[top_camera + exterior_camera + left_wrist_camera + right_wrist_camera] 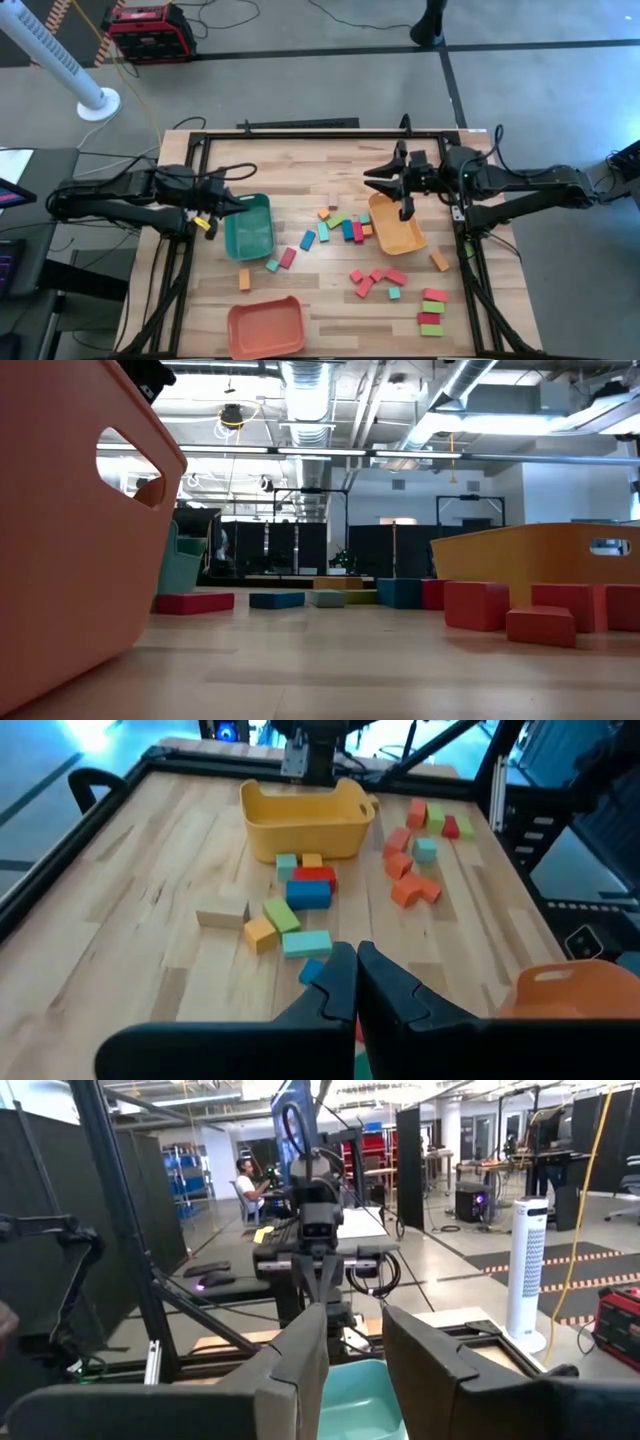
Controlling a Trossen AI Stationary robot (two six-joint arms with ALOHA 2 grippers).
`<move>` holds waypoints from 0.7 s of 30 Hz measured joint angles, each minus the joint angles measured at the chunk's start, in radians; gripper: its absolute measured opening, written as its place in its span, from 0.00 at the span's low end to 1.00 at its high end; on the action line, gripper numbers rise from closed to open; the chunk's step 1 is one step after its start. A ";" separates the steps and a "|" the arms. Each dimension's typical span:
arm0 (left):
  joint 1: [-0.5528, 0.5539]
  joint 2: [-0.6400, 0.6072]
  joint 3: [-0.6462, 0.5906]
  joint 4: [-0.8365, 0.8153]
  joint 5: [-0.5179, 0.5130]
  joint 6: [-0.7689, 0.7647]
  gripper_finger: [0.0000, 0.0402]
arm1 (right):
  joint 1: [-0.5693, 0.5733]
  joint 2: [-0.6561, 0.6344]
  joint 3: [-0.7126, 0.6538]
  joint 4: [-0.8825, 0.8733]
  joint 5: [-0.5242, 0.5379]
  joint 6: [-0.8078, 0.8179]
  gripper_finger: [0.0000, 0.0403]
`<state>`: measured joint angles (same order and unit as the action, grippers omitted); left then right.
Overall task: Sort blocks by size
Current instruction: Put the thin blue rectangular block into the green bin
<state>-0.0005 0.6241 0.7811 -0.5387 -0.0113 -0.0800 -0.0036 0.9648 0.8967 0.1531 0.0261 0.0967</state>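
Small painted wooden blocks (372, 283) lie loose and flat on the worktop in several groups. One cluster of orange, green, teal, blue and red pieces (343, 226) sits mid-worktop. A blue bar (308, 240), red bar (288, 258), teal cube (272, 266) and orange block (244, 279) lie apart. Red-and-green bars (432, 311) sit side by side near the right edge.

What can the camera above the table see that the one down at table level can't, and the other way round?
Only the high view shows both arms: the left claw over the green tray, the right claw open above the orange tray. Only the low view shows the ceiling pipes beyond. Both share the trays, the salmon-red tray and scattered blocks.
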 joint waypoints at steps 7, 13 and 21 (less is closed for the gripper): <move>0.000 0.017 0.000 -0.061 0.000 0.017 0.00 | 0.000 -0.004 0.000 -0.004 0.000 0.000 0.33; 0.000 0.017 0.000 -0.064 0.000 0.017 0.00 | 0.000 -0.004 0.000 -0.049 0.000 0.000 0.33; 0.000 0.047 0.000 -0.091 -0.104 0.058 0.00 | 0.000 -0.004 0.000 -0.188 0.000 0.001 0.33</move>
<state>-0.0002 0.6716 0.7811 -0.6293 -0.1153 -0.0223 -0.0036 0.9604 0.8967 -0.0345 0.0261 0.0977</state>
